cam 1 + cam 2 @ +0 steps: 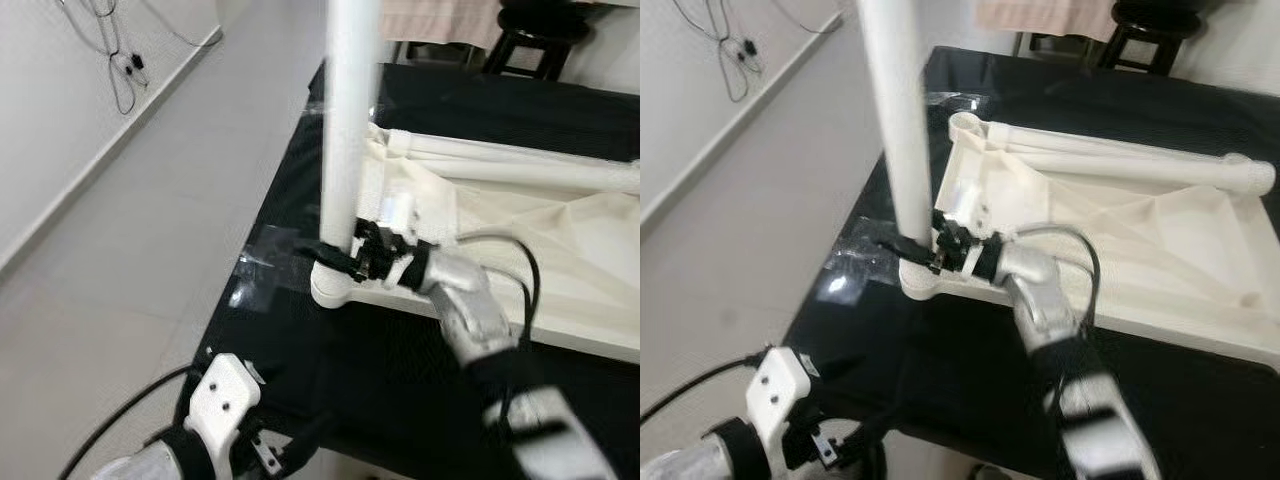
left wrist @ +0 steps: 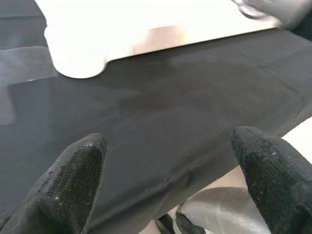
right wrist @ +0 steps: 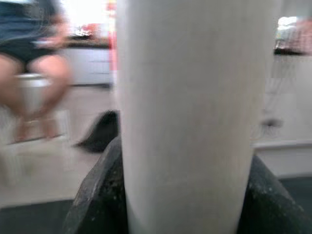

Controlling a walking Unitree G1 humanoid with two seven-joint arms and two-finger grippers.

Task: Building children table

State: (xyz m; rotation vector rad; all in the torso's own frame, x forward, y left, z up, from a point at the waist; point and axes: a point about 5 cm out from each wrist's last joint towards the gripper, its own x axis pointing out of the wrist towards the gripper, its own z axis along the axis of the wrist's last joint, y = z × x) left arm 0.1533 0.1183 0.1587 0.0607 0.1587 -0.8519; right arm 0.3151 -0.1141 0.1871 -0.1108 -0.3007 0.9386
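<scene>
Right end effector (image 1: 335, 255) has its two black fingers pinched around the white leg (image 1: 350, 120), low down, just above the corner socket (image 1: 330, 287) of the upturned tabletop (image 1: 1140, 230). The leg stands upright in that socket. The right arm reaches in over the black bench (image 1: 380, 370), forearm angled up toward the leg. A second leg (image 1: 1120, 160) lies across the tabletop. Left end effector (image 2: 170, 185) is spread wide, holding nothing, hovering at the bench's near edge with the left arm low.
</scene>
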